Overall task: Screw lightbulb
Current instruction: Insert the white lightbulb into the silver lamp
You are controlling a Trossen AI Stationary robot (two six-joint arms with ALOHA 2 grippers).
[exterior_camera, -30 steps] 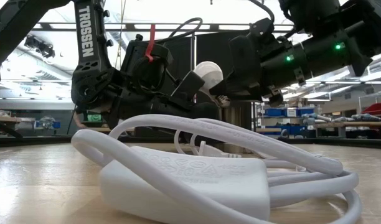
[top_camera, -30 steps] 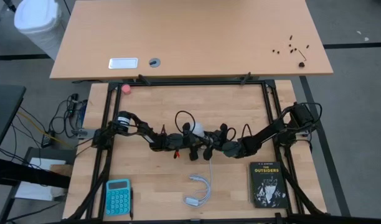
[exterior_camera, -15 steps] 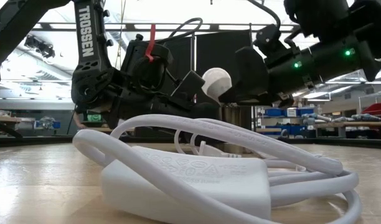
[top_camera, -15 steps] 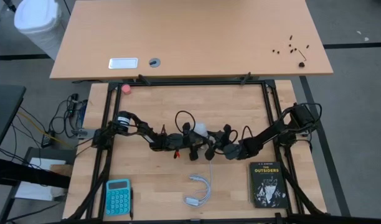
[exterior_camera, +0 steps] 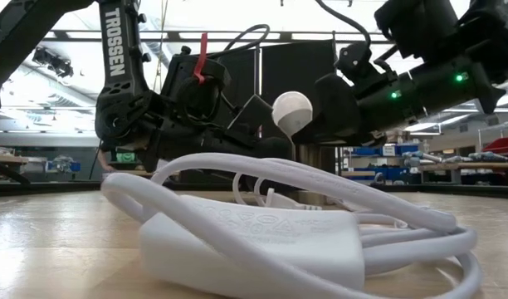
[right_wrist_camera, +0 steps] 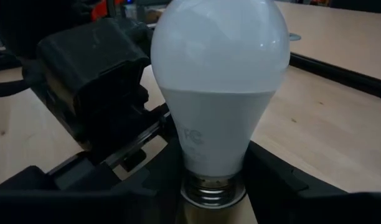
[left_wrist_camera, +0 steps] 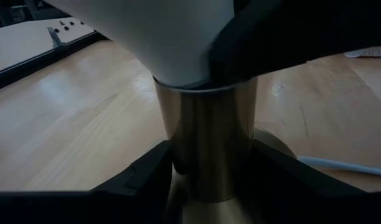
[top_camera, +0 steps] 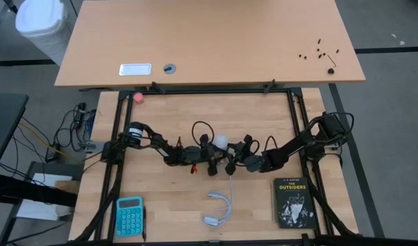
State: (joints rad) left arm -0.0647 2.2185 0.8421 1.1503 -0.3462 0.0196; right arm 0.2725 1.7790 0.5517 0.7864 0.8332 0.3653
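Lightbulb now shows rounder beside the right end effector, its grip state unclear.

The right end effector now sits a little farther toward the surface's right edge than a second ago, its fingers easing off the lightbulb, whose white globe shows more fully in the low view.

Even overhead brightness, soft shadows — backlit glare in the low view, blurred wrist close-ups.
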